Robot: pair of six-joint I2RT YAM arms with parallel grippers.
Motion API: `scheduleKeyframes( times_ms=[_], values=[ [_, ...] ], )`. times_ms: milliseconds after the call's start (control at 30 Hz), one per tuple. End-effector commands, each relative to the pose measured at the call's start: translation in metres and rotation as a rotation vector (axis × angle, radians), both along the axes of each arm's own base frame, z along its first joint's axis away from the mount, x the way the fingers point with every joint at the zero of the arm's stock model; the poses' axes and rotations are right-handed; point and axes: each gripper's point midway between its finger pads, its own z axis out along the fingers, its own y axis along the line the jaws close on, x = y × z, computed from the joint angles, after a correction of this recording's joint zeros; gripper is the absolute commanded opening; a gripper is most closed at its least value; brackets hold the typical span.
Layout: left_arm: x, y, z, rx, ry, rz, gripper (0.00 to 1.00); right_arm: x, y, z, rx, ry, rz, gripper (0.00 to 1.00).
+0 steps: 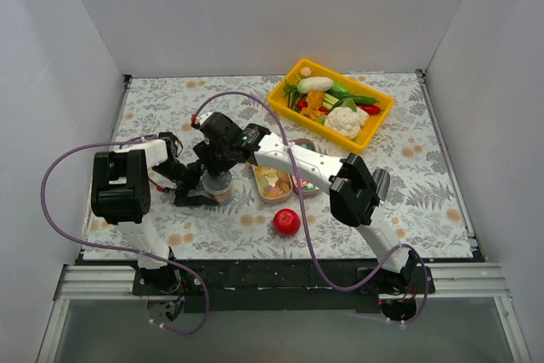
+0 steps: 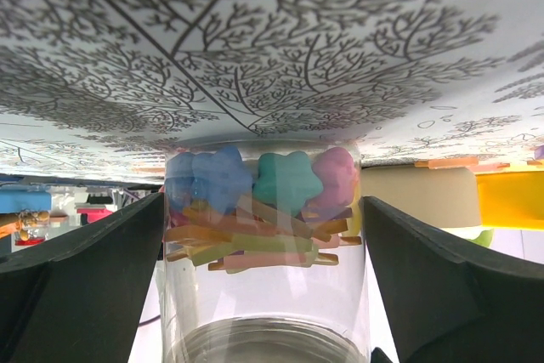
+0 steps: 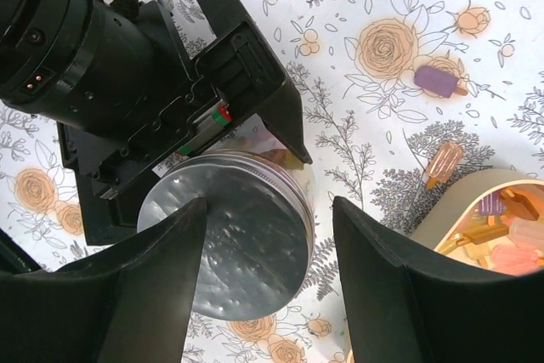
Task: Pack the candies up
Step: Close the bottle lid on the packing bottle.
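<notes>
Between left jaws: jar [image 2: 263,312] of candies [image 2: 255,210]; right jaws apart over lid [image 3: 246,235].

Overhead; two wrist close-ups, same jar [image 3: 246,235]

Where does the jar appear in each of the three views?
Top external: jar left of centre, about midway between the table's front and back.
Left wrist: jar fills the lower middle, seen from the side.
Right wrist: jar at lower centre, seen from above.
Shared landmark: the beige tray, right of the jar in every view.
</notes>
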Motion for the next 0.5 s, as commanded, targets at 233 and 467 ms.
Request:
scheduleKeyframes(
  times_ms=[233, 467],
  values=[
    [-0.016, -0.008, -0.013, -0.036, 0.194, 0.126, 0.98, 0.022, -0.006, 0.048, 0.013, -0.171, -0.001, 0.65],
    [-0.019, -0.009, -0.016, -0.042, 0.199, 0.114, 0.98, 0.003, 0.005, 0.041, 0.056, -0.111, 0.11, 0.38]
  ],
)
